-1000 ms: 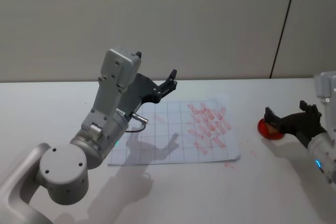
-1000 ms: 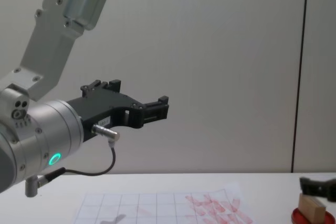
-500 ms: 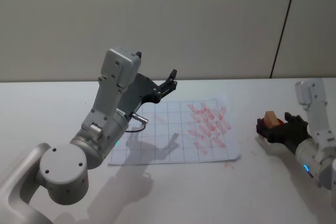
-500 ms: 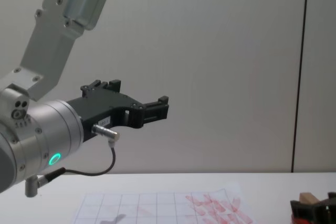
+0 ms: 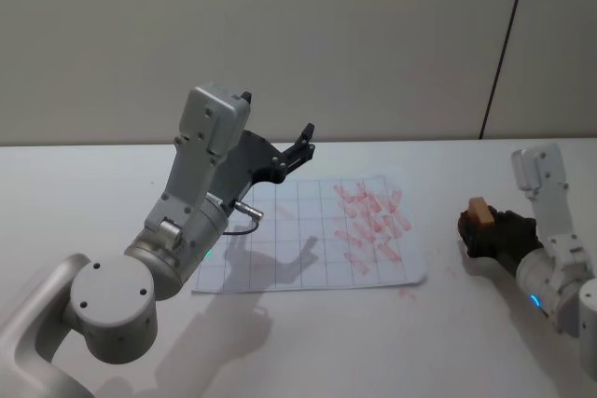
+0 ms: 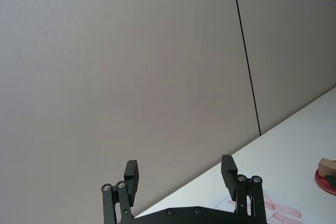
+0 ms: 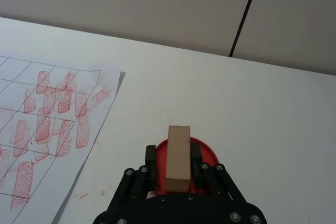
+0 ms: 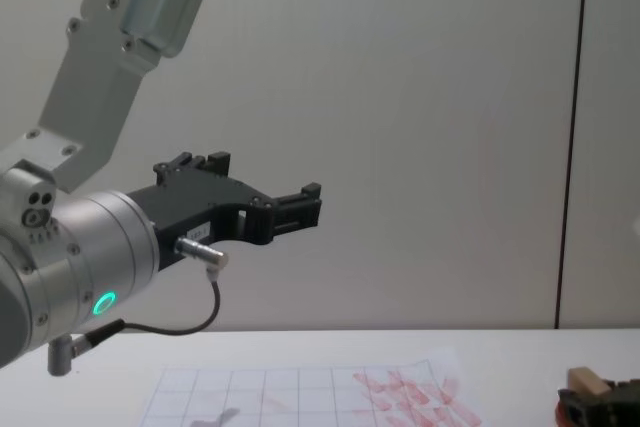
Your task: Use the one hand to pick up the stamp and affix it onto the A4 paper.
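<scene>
The stamp (image 7: 178,157), a small tan wooden block, stands upright between the black fingers of my right gripper (image 7: 174,159), which is still closing on it. Its lower end is over the red ink pad (image 7: 208,155); I cannot tell whether it still touches the pad. In the head view the stamp (image 5: 479,211) and right gripper (image 5: 481,230) are at the right, a short way from the A4 paper (image 5: 308,240). The paper carries a grey grid and many red marks. My left gripper (image 5: 306,137) hangs open, high above the paper's far edge.
The big silver left arm (image 5: 187,221) leans over the paper's left half and casts a shadow on it. Red smudges (image 5: 407,293) mark the table by the paper's near right corner. A pale wall stands behind the white table (image 5: 308,342).
My right gripper, open around the stamp on the ink pad a second ago, is now closing on it, and its wrist has swung in closer. The left arm has not moved.
</scene>
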Robot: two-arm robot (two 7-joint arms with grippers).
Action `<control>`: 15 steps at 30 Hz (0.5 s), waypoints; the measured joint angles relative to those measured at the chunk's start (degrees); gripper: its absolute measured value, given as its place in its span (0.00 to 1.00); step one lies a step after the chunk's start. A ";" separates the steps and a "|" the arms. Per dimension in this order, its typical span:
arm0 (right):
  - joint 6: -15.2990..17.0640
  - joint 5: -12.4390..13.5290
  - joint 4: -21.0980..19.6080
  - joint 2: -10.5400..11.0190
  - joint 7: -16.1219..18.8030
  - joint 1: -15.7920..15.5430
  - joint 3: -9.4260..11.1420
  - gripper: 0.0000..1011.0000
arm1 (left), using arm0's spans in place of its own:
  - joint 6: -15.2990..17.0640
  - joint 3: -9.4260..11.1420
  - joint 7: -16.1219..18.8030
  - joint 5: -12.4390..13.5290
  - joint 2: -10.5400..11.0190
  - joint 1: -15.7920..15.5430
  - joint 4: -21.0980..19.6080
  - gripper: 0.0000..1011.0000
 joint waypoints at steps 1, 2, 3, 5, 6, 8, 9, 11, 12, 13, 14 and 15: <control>-0.04 -0.08 0.05 -0.02 0.01 0.03 -0.01 0.35 | 0.00 0.00 0.00 0.00 0.00 0.00 0.00 0.99; -0.11 -0.28 0.21 -0.08 0.01 0.12 -0.04 0.35 | 0.00 0.00 0.00 0.00 0.00 0.00 0.00 0.99; -0.13 -0.35 0.28 -0.11 0.01 0.15 -0.05 0.31 | 0.00 0.00 0.00 0.00 0.00 0.00 0.00 0.99; -0.15 -0.56 0.54 -0.21 0.01 0.28 -0.09 0.25 | 0.00 0.00 0.00 0.00 0.00 0.00 0.00 0.99; -0.15 -0.63 0.63 -0.24 0.01 0.33 -0.10 0.22 | 0.00 0.00 0.00 0.00 0.00 0.00 0.00 0.99; -0.15 -0.79 0.82 -0.32 -0.02 0.43 -0.11 0.22 | 0.00 0.00 0.00 0.00 0.00 0.00 0.00 0.99; -0.14 -0.91 1.00 -0.39 -0.09 0.51 -0.12 0.22 | 0.00 0.00 0.00 0.00 0.00 0.00 0.00 0.99; -0.06 -1.00 1.18 -0.45 -0.20 0.61 -0.13 0.22 | 0.00 0.00 0.00 0.00 0.00 0.00 0.00 0.99; 0.07 -1.06 1.38 -0.55 -0.32 0.72 -0.13 0.22 | 0.00 0.00 0.00 0.00 0.00 0.00 0.00 0.99; 0.19 -1.09 1.51 -0.58 -0.39 0.78 -0.13 0.22 | 0.00 0.00 0.00 0.00 0.00 0.00 0.00 0.99; 0.33 -1.11 1.74 -0.64 -0.55 0.89 -0.13 0.22 | 0.00 0.00 0.00 0.00 0.00 0.00 0.00 0.99; 0.40 -1.11 1.84 -0.69 -0.61 0.94 -0.13 0.22 | 0.00 0.00 0.00 0.00 0.00 0.00 0.00 0.99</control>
